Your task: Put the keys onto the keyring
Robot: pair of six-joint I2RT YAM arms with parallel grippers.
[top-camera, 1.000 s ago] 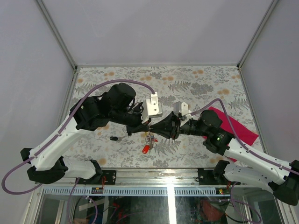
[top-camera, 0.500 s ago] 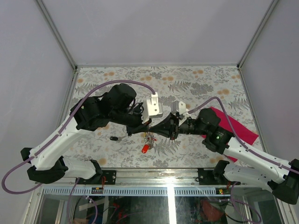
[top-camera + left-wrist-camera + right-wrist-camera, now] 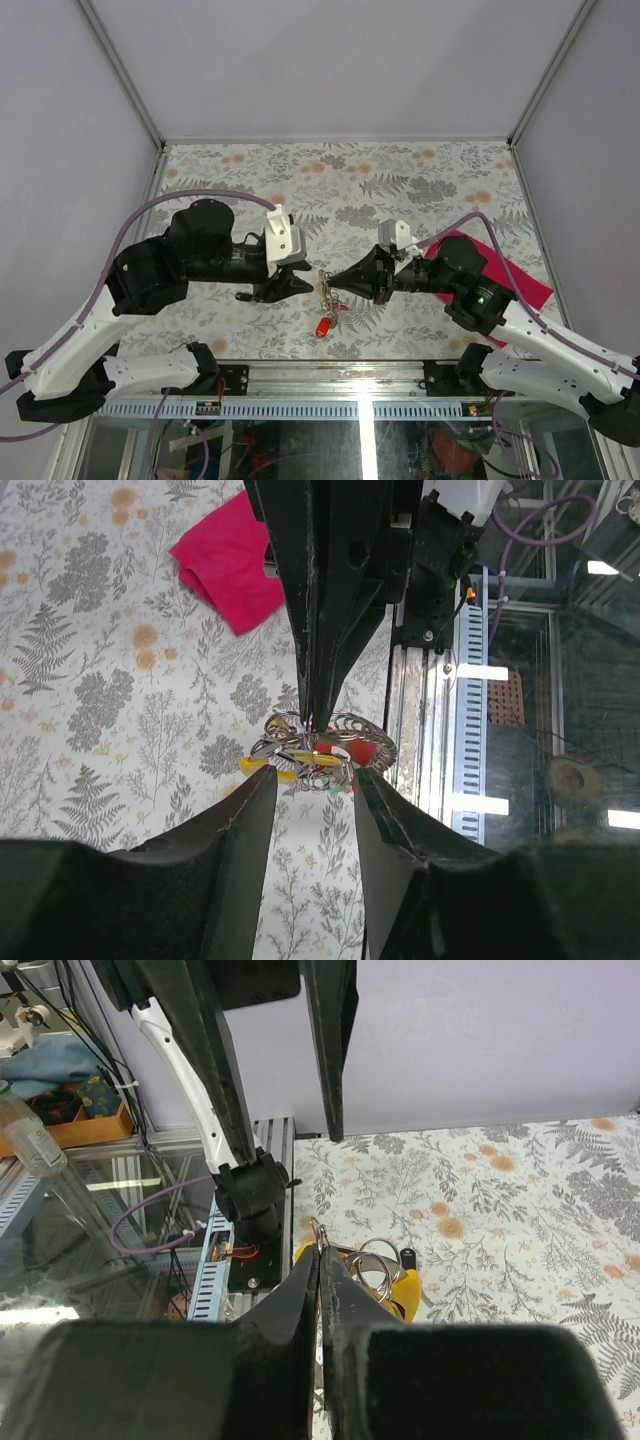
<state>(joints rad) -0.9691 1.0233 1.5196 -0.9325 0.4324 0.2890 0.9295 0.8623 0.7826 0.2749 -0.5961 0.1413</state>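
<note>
Where the two arms meet over the near middle of the leaf-patterned table (image 3: 420,180), the thin silvery metal keyring (image 3: 318,1232) is pinched at its rim between the fully closed fingers of the right gripper (image 3: 338,283). From this ring a tangled bunch of further wire loops and the small silvery keys (image 3: 310,760) with coloured plastic heads is hung just past the fingertips. A yellow head (image 3: 255,767) is seen at one side of the bunch, and a red head (image 3: 323,326) lies lowest, toward the near edge. Whether the red head is touching the table cannot be told. The left gripper (image 3: 293,285) is held level and pointed at the bunch from the opposite side. Its jaws are parted to a moderate gap and nothing is gripped between them. In the top view its tips are seen just beside the bunch and not touching it. A crumpled magenta cloth (image 3: 225,565) is spread on the table behind the right arm, well apart from the keys.
</note>
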